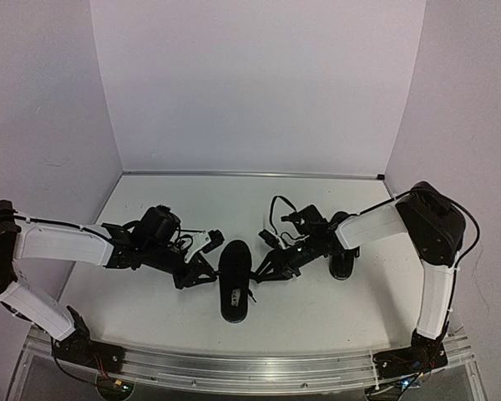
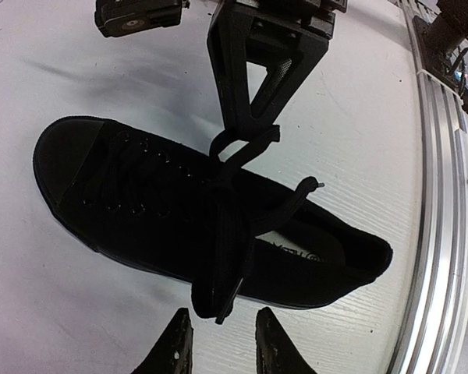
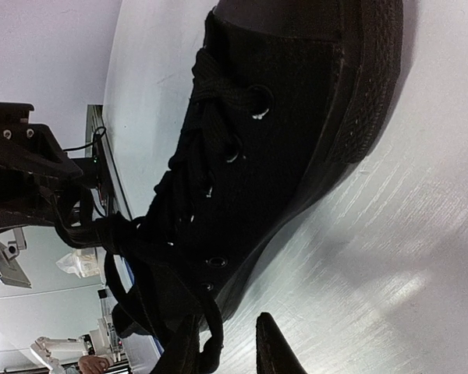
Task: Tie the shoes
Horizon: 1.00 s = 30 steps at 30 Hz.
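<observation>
The shoe [image 1: 234, 284] lay on the tabletop [image 1: 317, 322], left gripper [image 2: 222, 327] released at its 9 o'clock, right gripper [image 3: 226, 326] at the lace [image 2: 246, 144] at 3 o'clock, grip unclear. Tugging might drag the shoe.

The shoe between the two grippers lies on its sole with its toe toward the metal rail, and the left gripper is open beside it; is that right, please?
Not quite: the left wrist view shows the shoe with its heel, not its toe, toward the metal rail. It does lie on its sole, and the left gripper is open beside it.
</observation>
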Tool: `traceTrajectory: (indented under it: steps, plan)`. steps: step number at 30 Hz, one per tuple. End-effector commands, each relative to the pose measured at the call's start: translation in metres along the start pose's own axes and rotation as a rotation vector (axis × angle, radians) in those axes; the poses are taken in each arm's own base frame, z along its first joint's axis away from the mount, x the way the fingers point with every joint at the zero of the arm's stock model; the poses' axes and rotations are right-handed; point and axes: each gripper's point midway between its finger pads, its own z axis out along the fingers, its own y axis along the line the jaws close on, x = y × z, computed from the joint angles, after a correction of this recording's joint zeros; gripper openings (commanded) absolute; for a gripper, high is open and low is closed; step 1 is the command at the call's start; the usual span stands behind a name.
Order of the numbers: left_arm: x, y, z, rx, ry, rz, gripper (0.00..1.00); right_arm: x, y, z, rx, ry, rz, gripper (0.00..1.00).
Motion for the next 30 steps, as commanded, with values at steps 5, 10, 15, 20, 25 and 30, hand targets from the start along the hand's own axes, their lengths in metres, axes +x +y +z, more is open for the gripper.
traceTrajectory:
  steps: [5,10,15,20,25,30]
  plan:
    - [-0.041,0.003,-0.020,-0.038,-0.123,0.064,0.29,-0.007,0.007,0.004,-0.025,0.002,-0.030,0.23]
    - [-0.041,0.003,-0.018,-0.029,-0.123,0.065,0.29,-0.006,0.007,0.004,-0.025,0.002,-0.028,0.23]
    - [-0.041,0.003,-0.013,-0.018,-0.121,0.064,0.28,-0.007,0.007,0.004,-0.024,0.001,-0.028,0.23]
    - [-0.040,0.000,-0.008,0.010,-0.116,0.058,0.23,-0.007,0.007,0.004,-0.024,0.002,-0.026,0.23]
    - [-0.041,0.000,-0.009,0.009,-0.120,0.061,0.09,-0.007,0.006,0.005,-0.023,0.003,-0.023,0.23]
    - [-0.044,0.002,-0.016,-0.016,-0.132,0.059,0.00,-0.007,0.005,0.005,-0.021,0.002,-0.023,0.23]
